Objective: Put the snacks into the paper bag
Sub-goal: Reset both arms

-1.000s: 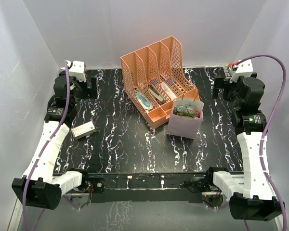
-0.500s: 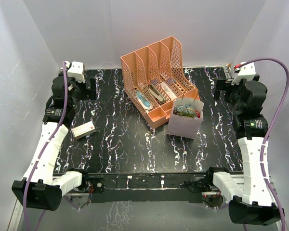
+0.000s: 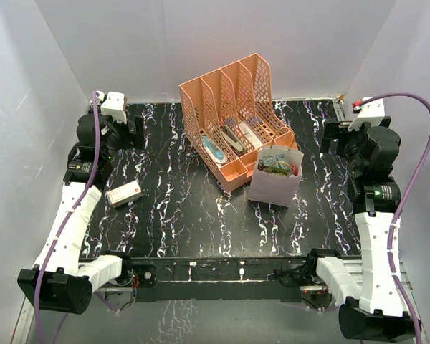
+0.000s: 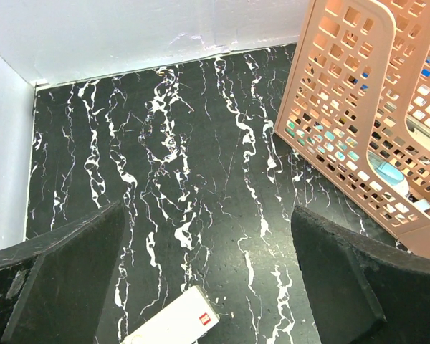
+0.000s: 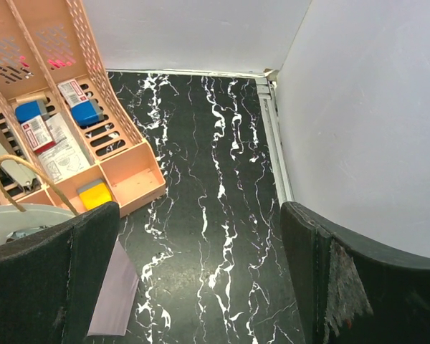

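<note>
Jaws on both arms stood spread to their widest and held nothing. The left gripper (image 4: 204, 269) hung over the black, white-veined marble tabletop (image 4: 186, 143) well left of the small pale mauve paper carrier bag (image 3: 274, 188), and the right gripper (image 5: 201, 279) hung to the right of that bag and beyond it. A heap of wrapped snacks (image 3: 278, 166) showed in the bag's open mouth. One flat white rectangular packet (image 3: 124, 193) with a red mark lay on the tabletop well left of the bag, near the left fingers. A peach plastic mesh file organiser (image 3: 233, 107) stood just behind the bag. That packet looked like the last piece to fetch. The left arm would do best to straddle its narrow width, grip mid-length, lift clear, and release low over the bag's mouth, clear of the handles.
</note>
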Controlling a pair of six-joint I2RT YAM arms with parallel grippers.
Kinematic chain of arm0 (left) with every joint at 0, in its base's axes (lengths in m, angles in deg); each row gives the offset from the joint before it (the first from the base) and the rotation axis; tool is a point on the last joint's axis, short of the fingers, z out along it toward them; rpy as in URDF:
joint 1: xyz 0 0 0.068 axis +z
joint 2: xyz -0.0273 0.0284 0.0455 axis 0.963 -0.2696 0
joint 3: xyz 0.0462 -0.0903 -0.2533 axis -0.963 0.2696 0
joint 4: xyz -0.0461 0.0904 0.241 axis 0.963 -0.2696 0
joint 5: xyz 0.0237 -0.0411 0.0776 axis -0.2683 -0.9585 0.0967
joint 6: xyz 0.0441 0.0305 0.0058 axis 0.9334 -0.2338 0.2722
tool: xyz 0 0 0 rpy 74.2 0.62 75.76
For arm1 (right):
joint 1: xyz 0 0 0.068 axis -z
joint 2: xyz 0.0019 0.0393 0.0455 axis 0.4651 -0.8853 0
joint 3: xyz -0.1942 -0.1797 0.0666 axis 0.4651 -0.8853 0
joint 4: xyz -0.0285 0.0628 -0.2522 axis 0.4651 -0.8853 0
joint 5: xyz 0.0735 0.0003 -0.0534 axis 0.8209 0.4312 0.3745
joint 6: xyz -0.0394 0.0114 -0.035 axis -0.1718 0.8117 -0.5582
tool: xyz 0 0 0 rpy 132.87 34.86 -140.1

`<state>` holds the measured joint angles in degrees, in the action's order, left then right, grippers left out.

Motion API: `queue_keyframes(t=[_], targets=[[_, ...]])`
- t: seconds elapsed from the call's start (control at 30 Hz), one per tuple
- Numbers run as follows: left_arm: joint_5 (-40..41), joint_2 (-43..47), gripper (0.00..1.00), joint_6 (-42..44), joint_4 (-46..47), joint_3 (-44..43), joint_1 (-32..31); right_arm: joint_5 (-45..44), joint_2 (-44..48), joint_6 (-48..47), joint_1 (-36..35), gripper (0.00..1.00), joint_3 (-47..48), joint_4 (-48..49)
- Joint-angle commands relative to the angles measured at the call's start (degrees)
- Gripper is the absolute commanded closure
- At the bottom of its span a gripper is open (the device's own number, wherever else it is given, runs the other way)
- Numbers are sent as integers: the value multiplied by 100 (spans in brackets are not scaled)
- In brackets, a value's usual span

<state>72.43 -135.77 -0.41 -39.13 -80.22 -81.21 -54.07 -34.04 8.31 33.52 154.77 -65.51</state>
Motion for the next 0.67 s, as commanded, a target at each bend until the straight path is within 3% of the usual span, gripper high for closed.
queue_keyframes(t=[0.0,0.63], targets=[[-94,161,2,-70,88,10,49,-143,53,115,35,2,-21,185],[-68,167,2,2,89,45,52,37,12,109,96,2,-25,152]])
